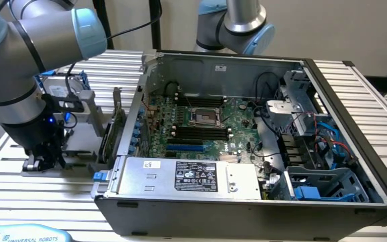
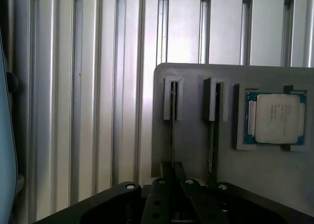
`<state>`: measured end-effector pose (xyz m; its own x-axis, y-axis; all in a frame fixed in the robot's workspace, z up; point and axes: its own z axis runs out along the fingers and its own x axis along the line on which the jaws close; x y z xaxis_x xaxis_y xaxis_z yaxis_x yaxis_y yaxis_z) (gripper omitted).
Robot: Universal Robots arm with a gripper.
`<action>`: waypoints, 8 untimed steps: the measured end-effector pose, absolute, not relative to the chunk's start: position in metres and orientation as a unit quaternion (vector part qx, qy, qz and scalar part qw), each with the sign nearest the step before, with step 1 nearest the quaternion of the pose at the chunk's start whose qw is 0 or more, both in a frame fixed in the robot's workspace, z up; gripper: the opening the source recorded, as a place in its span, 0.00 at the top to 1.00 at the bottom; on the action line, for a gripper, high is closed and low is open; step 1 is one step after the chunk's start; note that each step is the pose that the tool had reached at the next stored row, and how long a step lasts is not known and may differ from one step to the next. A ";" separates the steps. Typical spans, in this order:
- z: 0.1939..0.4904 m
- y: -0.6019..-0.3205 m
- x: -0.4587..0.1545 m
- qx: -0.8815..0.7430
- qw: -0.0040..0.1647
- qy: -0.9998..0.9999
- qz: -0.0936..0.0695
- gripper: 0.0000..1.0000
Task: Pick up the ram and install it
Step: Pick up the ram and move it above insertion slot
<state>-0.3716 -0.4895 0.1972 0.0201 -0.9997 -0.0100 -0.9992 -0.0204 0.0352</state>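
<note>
With gripper (image 2: 172, 169) fingers (image 2: 167, 171) closed on the ram (image 2: 172, 135), lift slow and straight up, with no tilt and no bump on the next stick (image 2: 214, 135). Thin, long and dark, seen edge-on, standing in the slot (image 2: 173, 98) by the holder's (image 2: 191, 145) side edge, far from the square chip (image 2: 274, 117).

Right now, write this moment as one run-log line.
gripper: over gray holder | nearest: ram, on edge in holder slot | processor: in holder recess | install: not done
</note>
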 end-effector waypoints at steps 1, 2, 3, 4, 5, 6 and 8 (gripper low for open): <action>0.197 -0.490 -0.372 0.714 0.009 -0.700 -0.016 0.87; 0.197 -0.490 -0.372 0.714 0.009 -0.700 -0.016 0.87; 0.197 -0.490 -0.372 0.714 0.009 -0.700 -0.016 0.87; 0.197 -0.490 -0.372 0.714 0.009 -0.700 -0.016 0.87; 0.197 -0.490 -0.372 0.714 0.009 -0.700 -0.016 0.87; 0.197 -0.490 -0.372 0.714 0.009 -0.700 -0.016 0.87; 0.197 -0.490 -0.372 0.714 0.009 -0.700 -0.016 0.87</action>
<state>-0.3716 -0.4905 0.1972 0.0199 -0.9998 -0.0100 -0.9992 -0.0203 0.0351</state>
